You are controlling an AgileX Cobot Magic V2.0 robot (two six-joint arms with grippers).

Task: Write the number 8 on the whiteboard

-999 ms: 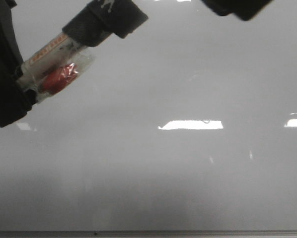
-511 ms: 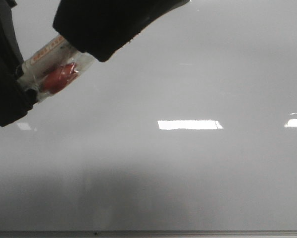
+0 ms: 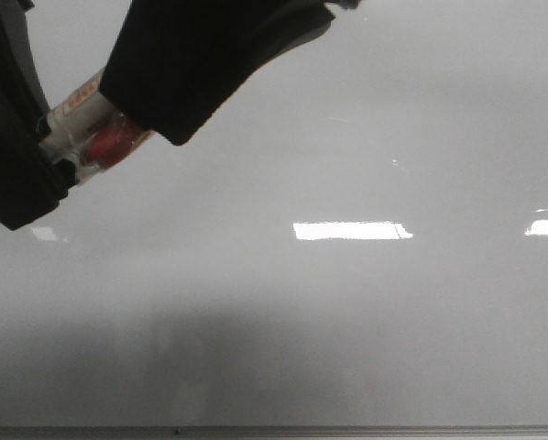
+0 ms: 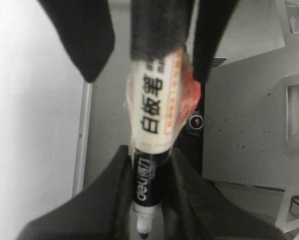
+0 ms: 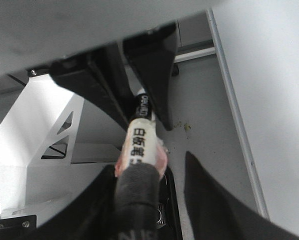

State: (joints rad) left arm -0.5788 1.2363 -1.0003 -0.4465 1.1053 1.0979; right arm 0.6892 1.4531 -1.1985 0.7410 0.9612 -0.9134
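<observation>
The whiteboard [image 3: 366,302] fills the front view, glossy grey-white with glare patches; no number 8 shows on it. My left gripper [image 3: 36,160] is shut on a whiteboard marker [image 3: 95,133] with a white label and a red patch. In the left wrist view its fingers [image 4: 114,190] clamp the marker's black front part [image 4: 147,182], tip uncapped. My right gripper [image 3: 178,92] is open, its jaws on either side of the marker's black wrapped rear end [image 5: 137,200]. One finger [image 5: 214,200] stands apart from that end; the other lies close beside it.
The board's thin grey frame edge [image 3: 274,429] runs along the bottom of the front view. The wrist views show the board's edge [image 4: 82,140], a grey speckled surface [image 4: 249,125] and white metal brackets [image 5: 49,130] beside it.
My right gripper has come down and left over the marker's black rear end, which it now covers in the front view. The left gripper and marker have barely moved.
</observation>
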